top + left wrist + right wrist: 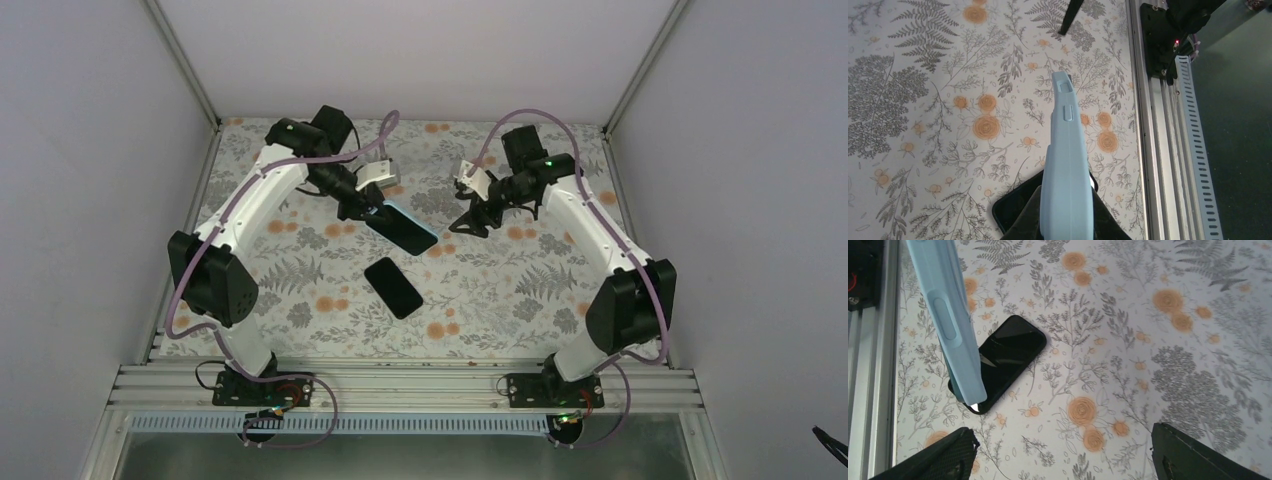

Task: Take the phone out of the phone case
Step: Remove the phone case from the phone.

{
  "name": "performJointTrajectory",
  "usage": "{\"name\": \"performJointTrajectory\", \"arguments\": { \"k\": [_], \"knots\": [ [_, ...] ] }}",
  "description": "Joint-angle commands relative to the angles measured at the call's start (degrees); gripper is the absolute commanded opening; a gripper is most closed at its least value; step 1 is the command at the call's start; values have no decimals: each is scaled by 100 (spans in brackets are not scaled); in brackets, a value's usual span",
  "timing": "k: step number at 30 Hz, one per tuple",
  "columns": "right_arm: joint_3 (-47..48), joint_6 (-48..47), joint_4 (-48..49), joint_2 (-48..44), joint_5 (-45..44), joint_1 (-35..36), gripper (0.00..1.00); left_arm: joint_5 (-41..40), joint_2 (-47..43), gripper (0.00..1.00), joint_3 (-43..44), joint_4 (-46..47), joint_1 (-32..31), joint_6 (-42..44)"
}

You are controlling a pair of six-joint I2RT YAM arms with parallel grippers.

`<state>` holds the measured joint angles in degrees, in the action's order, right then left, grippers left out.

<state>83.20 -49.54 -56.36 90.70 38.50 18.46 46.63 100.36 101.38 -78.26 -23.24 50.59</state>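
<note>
Left gripper [372,208] clenched on phone case [408,230] held aloft centre-far, phone [393,287] lying bare just nearer, right gripper [470,218] released, empty; thin edge grip slipping could drop case onto phone.

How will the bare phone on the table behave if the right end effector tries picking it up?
The phone looks glossy and thin and lies flat, so it is probably slippery and hard to pinch from above. A push would likely slide it, not tip it.

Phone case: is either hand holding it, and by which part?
The left hand grips the phone case at one end; the right hand holds nothing.
</note>
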Motion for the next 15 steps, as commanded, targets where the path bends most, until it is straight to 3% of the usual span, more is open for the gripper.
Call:
{"name": "performJointTrajectory", "arguments": {
  "k": [1, 15],
  "knots": [
    [-236, 276, 296, 101, 316, 105, 86, 450, 8, 2, 337, 52, 13, 136],
    [-220, 287, 332, 147, 452, 162, 85, 525, 129, 2, 465, 48, 23, 68]
  ]
}}
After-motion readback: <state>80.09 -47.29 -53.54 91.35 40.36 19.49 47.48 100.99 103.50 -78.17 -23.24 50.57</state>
